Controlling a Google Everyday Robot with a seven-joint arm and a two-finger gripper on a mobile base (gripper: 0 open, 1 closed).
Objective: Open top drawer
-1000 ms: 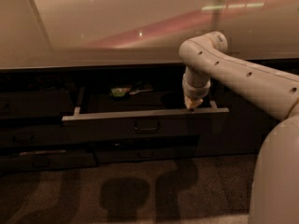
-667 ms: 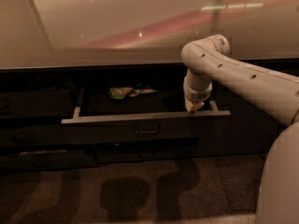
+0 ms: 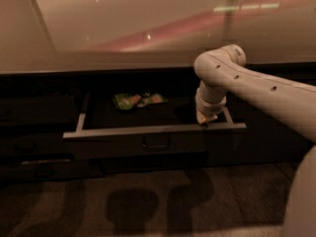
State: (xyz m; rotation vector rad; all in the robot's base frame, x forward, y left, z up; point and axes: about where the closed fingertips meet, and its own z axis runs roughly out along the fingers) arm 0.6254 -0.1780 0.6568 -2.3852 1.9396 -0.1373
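Observation:
The top drawer (image 3: 118, 143) stands pulled out from the dark cabinet under the counter. Its dark front carries a small loop handle (image 3: 156, 142) at the centre, and its pale rim runs along the front and both sides. Inside lie green and orange snack packets (image 3: 137, 100) near the back. My gripper (image 3: 206, 117) hangs from the white arm (image 3: 256, 90) and sits at the drawer's front rim near its right end, to the right of the handle.
A pale countertop (image 3: 148, 28) spans the view above the drawer. Dark cabinet fronts (image 3: 34, 117) lie to the left and below. A carpeted floor (image 3: 148, 201) with the arm's shadows fills the foreground. My robot body (image 3: 303, 201) fills the lower right.
The drawer has slid a little further out toward me, and my gripper has come forward with its front rim.

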